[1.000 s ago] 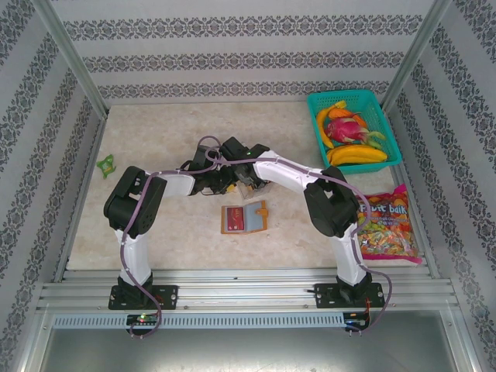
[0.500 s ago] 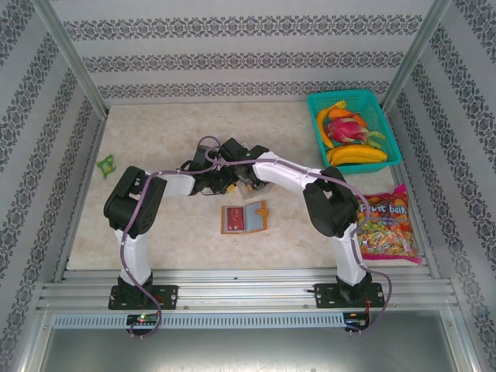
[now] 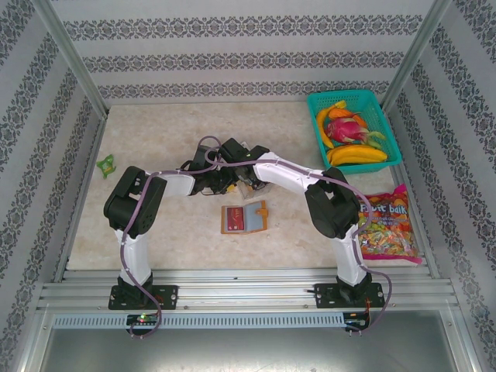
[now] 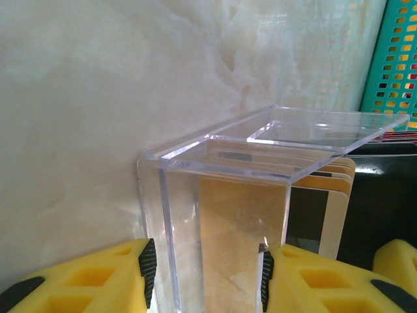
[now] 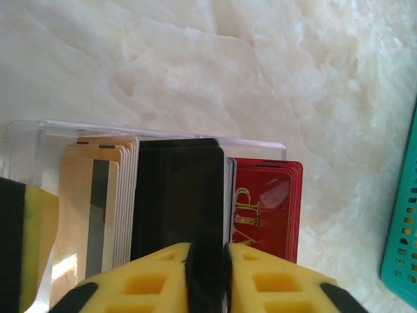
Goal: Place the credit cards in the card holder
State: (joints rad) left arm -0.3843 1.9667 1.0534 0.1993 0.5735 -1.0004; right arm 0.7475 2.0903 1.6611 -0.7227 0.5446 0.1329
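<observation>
The right gripper [image 5: 208, 274] is almost pressed together, still closing its yellow fingers around the near edge of a black card [image 5: 176, 195]. That card stands upright among the other credit cards in a clear plastic box [image 5: 26, 150]. A stack of tan cards [image 5: 91, 208] stands at its 9 o'clock side, and red cards [image 5: 267, 208] with gold lettering at its 3 o'clock side.

The left gripper [image 4: 205, 280] stands partly spread and clasps the same box from the other side, with a dark pad against the wall on each side. Seen through the clear wall, the tan cards stand on edge inside.

From above, both arms meet over the box near the middle of the pale marbled tabletop [image 3: 155, 232]. The card holder [image 3: 244, 218] lies open and flat just at 6 o'clock from that meeting point, apart from both grippers, with a red card showing in its left half. A teal basket [image 3: 345, 95] of fruit sits at 2 o'clock on the tabletop. A bright candy bag [image 3: 385, 225] lies at 4 o'clock.
</observation>
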